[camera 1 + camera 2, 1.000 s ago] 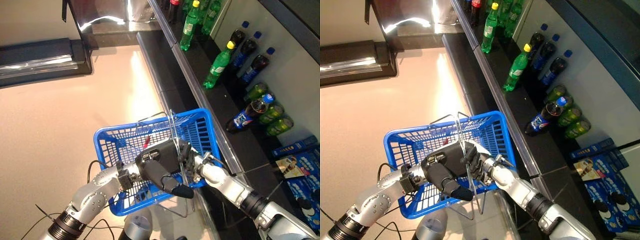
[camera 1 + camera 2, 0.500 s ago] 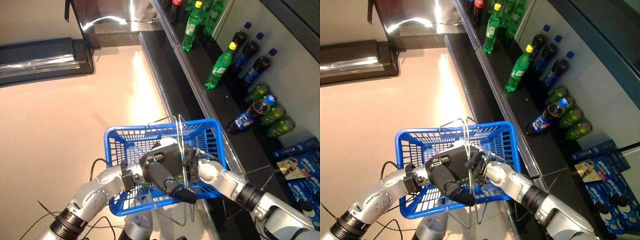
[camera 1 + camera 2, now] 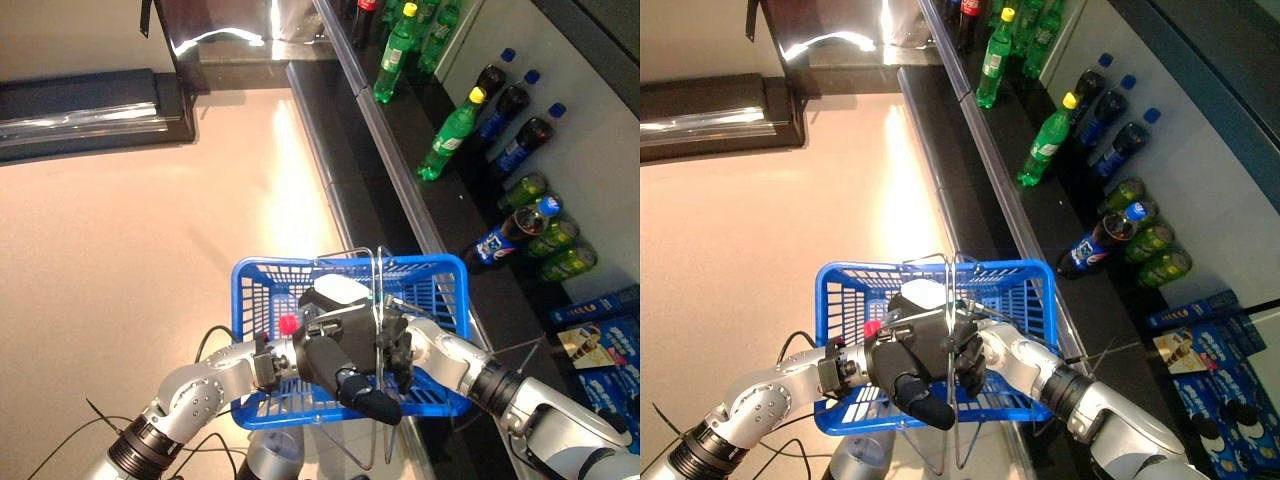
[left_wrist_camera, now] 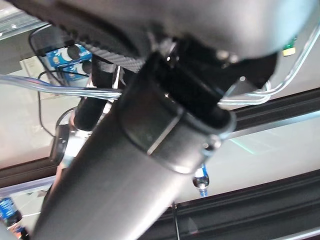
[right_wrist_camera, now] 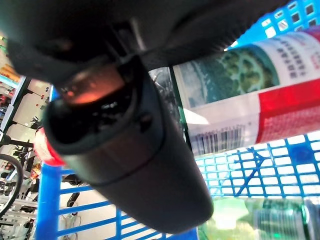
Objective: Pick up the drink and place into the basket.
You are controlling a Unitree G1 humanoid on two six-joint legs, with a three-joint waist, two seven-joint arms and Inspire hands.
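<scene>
Beside shelves (image 3: 420, 190), left hand (image 3: 340, 350) hides right hand's (image 3: 400, 345) fingers gripping drink (image 5: 250, 95) over basket (image 3: 250, 300).

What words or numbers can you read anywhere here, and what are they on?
Drink bottle label: print and a barcode, too blurred to read.
Shelf bottles: labels too small to read.
Blue boxes: print too small to read.
So there is no text that can be quoted.

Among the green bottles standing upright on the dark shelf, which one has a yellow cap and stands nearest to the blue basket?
The green bottle with the yellow cap, alone at the shelf's front edge. The other yellow-capped one stands farther from the blue basket.
</scene>
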